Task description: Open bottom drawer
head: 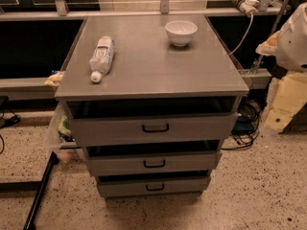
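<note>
Recording the shallow grey metal bottom drawer [153, 186] sitting lowest in the grey three-drawer metal cabinet [153, 75], beneath the mid-sized grey middle drawer [192, 163] and the tallest grey top drawer [105, 128]. Running its long axis left to right across the view. Facing its flat front toward the camera, with the small black rectangular pull handle [155, 187] lying level at the centre. Showing a dark strip above that front, with the interior hidden and the underside lost in shadow.

Locating the pale gripper [271, 43] at the right edge of the view, about level with the cabinet top. Standing well apart from the bottom drawer, above and to the right of it, touching no part of it. Being partly cut off by the frame edge; spread fully open.

Noting a clear plastic bottle [102, 56] lying on its side on the left of the top, and a round white bowl [181, 31] standing upright toward the back right.
</note>
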